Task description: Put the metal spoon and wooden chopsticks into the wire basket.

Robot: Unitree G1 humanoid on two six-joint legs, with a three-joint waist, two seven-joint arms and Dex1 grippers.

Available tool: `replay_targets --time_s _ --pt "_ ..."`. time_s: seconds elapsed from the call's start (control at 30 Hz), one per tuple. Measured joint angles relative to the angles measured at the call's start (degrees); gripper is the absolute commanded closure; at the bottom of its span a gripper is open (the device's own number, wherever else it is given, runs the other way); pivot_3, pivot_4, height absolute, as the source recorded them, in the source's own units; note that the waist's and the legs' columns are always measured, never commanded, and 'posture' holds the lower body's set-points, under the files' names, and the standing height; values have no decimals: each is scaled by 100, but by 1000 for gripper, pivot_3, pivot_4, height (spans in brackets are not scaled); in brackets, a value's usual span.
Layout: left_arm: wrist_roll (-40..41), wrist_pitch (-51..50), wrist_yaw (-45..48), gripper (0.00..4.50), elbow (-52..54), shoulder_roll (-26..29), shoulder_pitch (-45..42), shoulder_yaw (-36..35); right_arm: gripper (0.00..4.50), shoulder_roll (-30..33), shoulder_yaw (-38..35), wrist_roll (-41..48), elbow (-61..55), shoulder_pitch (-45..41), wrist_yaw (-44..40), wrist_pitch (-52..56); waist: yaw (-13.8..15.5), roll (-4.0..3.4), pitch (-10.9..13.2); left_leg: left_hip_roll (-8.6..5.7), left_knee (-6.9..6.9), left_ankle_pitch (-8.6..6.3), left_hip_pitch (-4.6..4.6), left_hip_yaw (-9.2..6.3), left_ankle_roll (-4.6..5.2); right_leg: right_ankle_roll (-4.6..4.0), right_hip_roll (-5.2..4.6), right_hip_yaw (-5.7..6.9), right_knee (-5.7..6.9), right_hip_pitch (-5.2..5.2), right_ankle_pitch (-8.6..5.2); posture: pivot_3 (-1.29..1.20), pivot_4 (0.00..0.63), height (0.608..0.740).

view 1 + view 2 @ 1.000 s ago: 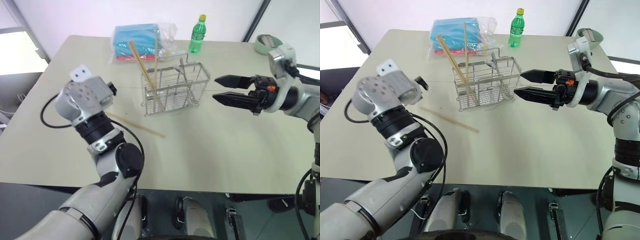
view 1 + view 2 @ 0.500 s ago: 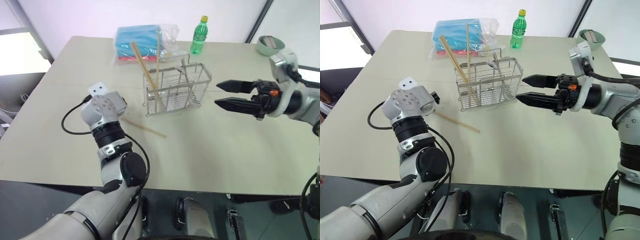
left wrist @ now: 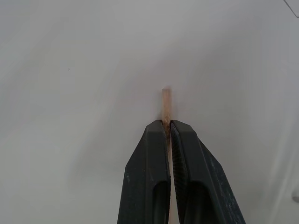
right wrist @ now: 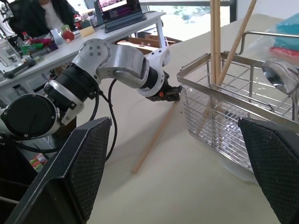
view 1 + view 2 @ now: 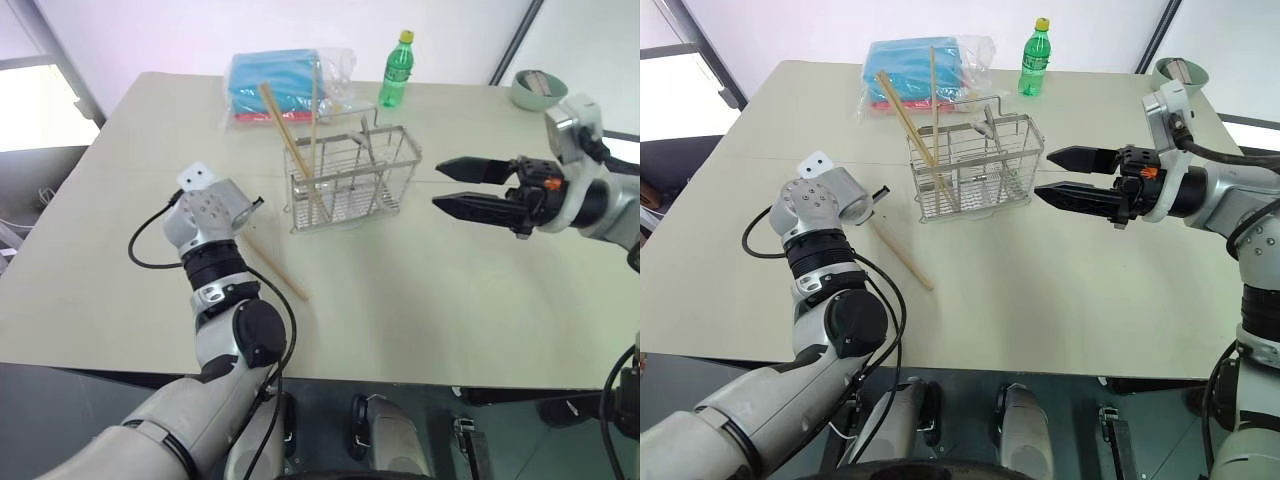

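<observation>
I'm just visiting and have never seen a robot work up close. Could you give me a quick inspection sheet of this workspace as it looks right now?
Surface: pale table, mostly bare at the front.
Job's things: wire basket mid-table with two chopsticks leaning in it and a spoon inside; a third chopstick lies on the table.
Clutter: green bottle, bagged blue cloth bundle, green bowl at the far corner.
Grippers: left gripper shut on the end of the lying chopstick; right gripper open, beside the basket, apart from it.
Cables: black cable looped at the left wrist.
Surroundings: desk with a laptop and a seated person.
</observation>
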State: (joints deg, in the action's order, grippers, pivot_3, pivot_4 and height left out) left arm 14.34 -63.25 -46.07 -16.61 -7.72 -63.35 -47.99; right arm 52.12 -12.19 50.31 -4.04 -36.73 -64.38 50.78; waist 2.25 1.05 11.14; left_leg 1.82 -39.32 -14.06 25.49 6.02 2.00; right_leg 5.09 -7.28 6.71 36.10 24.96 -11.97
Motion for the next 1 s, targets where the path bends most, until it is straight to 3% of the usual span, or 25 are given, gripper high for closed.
replay_targets --time_s 0.2,0.27,0.4,0.53,0.7,1.0 --pt "-23 182 527 4450 1 606 151 552 27 -87 10 -4 56 -42 -11 -1 -2 1 1 0 0 11 8 4 -18 0 2 -1 3 9 0 0 150 707" --pt "-148 552 998 4450 -35 1113 190 1005 27 -108 18 -12 83 -47 -20 -8 -12 3 2 2 0 15 14 8 -25 -1 4 -1 4 18 1 0 150 707" --pt "-509 2144 2311 4450 -399 2671 -114 1872 27 -112 33 -63 155 -49 -69 -54 -17 3 2 4 3 20 29 16 -35 -4 10 -4 3 36 2 0 150 707" --pt "-623 3453 3335 4450 -648 3380 -833 2339 27 -123 45 -66 183 -66 -95 -106 51 3 2 -5 -2 18 37 13 -31 -2 -6 1 -7 26 3 0 150 707" --pt "-210 4157 4344 4450 -745 3296 -1708 2583 27 -125 43 -65 180 -51 -108 -118 24 4 2 -10 -14 11 40 13 -17 8 -13 1 -10 22 8 0 150 707" --pt "1012 3604 5142 4450 244 2392 -1921 2846 27 130 -195 -41 101 -19 -6 -27 -26 0 3 -1 -14 13 33 20 -16 9 -2 -6 0 27 8 0 150 707"
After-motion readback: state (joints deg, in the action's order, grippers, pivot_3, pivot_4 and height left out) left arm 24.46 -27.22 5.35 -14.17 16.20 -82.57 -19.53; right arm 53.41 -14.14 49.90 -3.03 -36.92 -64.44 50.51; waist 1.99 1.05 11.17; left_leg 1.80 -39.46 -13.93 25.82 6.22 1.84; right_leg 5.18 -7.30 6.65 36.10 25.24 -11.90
